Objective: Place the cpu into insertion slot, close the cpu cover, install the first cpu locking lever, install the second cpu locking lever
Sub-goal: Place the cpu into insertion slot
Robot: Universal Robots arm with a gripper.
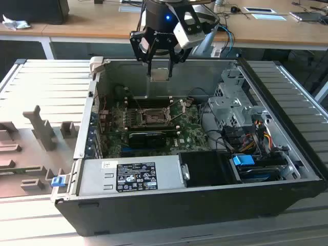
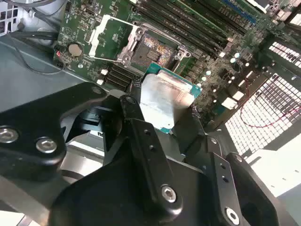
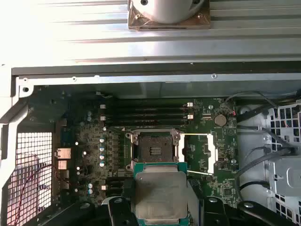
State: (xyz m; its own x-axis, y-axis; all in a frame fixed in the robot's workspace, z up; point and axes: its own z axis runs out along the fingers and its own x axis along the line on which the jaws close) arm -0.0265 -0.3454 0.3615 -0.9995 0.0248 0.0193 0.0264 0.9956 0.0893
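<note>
An open black computer case lies on the ribbed grey worktop, its green motherboard exposed. Above its open top hangs the black claw, clamped on two opposite edges of the cpu, a small flat square chip with a silvery face and a green border. Well below it, the square silver-rimmed insertion slot shows a bare dark centre, with the thin silvery cpu cover swung open just beside it
</note>
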